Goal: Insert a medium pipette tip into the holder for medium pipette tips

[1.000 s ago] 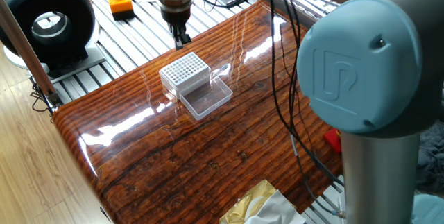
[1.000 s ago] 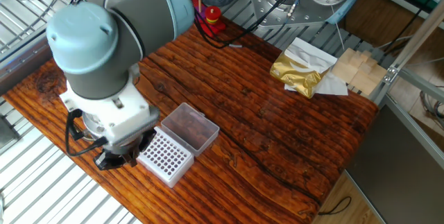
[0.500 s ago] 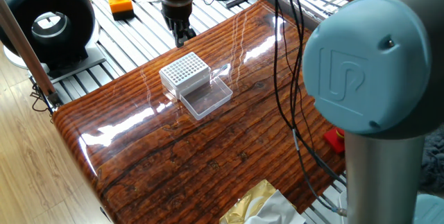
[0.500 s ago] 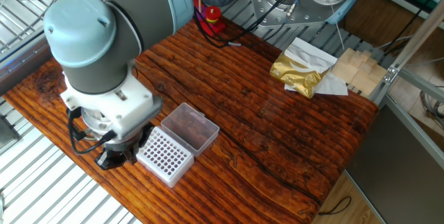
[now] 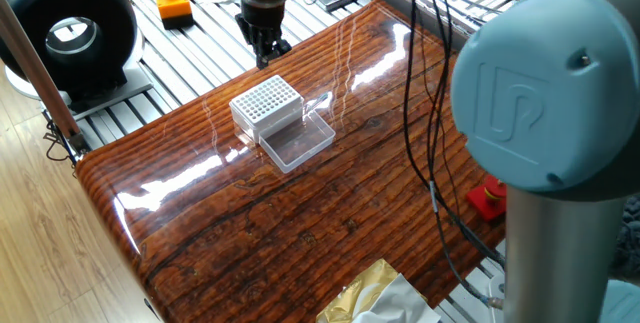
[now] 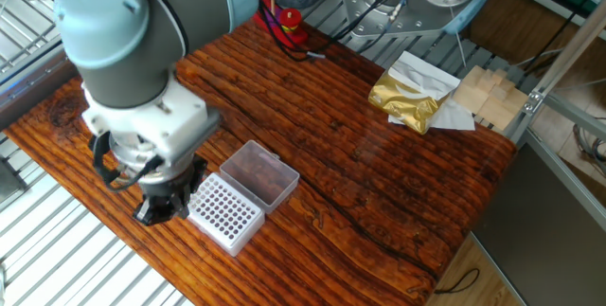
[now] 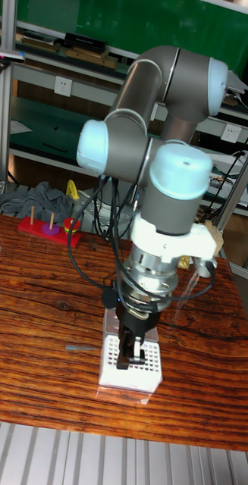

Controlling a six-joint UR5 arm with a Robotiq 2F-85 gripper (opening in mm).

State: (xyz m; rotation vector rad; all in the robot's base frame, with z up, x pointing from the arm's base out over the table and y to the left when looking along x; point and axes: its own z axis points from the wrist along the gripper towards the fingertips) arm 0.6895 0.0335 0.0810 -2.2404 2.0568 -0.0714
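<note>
The holder for medium pipette tips stands on the wooden table near its metal-slatted edge, clear lid folded open beside the white grid; my gripper hangs just behind it, fingers pointing down; whether they grasp a tip I cannot tell; a thin blue tip lies beside the box.
</note>
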